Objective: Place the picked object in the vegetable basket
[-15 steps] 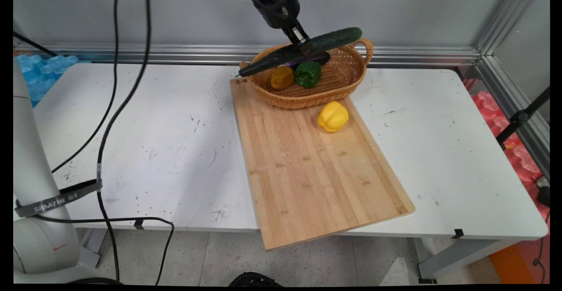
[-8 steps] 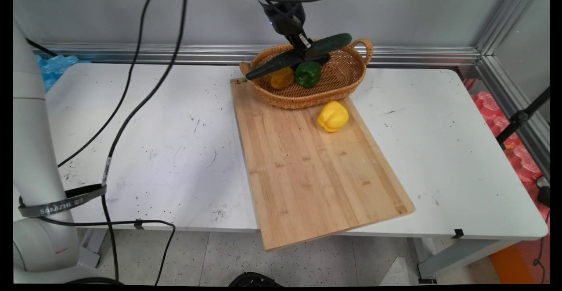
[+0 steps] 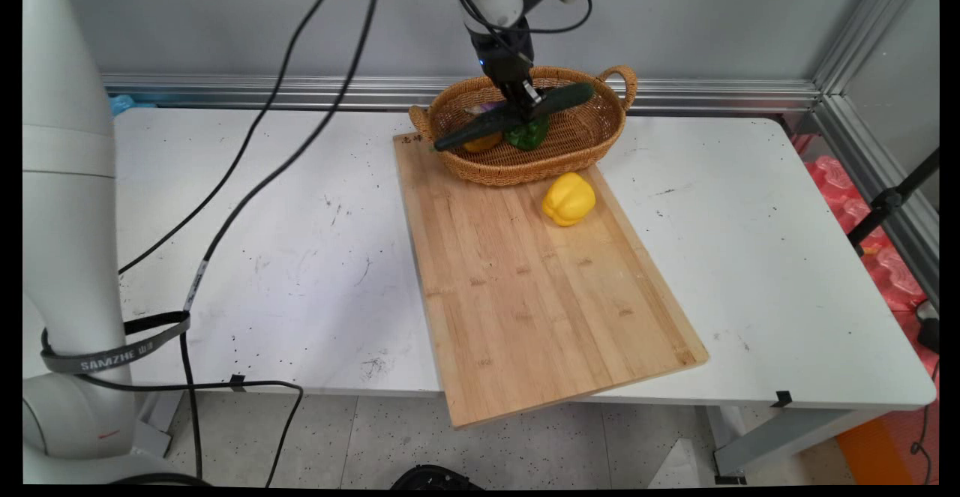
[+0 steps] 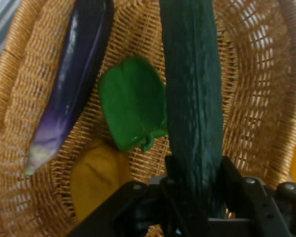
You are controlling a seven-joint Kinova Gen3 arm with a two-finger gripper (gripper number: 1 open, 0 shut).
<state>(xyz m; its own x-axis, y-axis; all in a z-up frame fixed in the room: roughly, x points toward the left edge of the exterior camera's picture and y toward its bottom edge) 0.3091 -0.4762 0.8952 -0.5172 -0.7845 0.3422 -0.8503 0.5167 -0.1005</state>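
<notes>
One long dark green cucumber (image 3: 517, 113) sat pinched mid-length in my black two-finger gripper (image 3: 531, 100), its long axis slanting lower-left to upper-right above the oval wicker basket (image 3: 525, 163) at top centre.

Main view, upper centre: cucumber (image 3: 517, 112) crosses in front of orange pepper (image 3: 481, 142) and green pepper (image 3: 528, 134); only parts of each show. Eggplant (image 3: 480, 109) mostly hidden, a purple sliver behind the end effector (image 3: 530, 104). Hand view: cucumber cut off at top edge, lower end hidden in the linkage. Basket (image 4: 19, 98) rim runs off left and right edges.
</notes>
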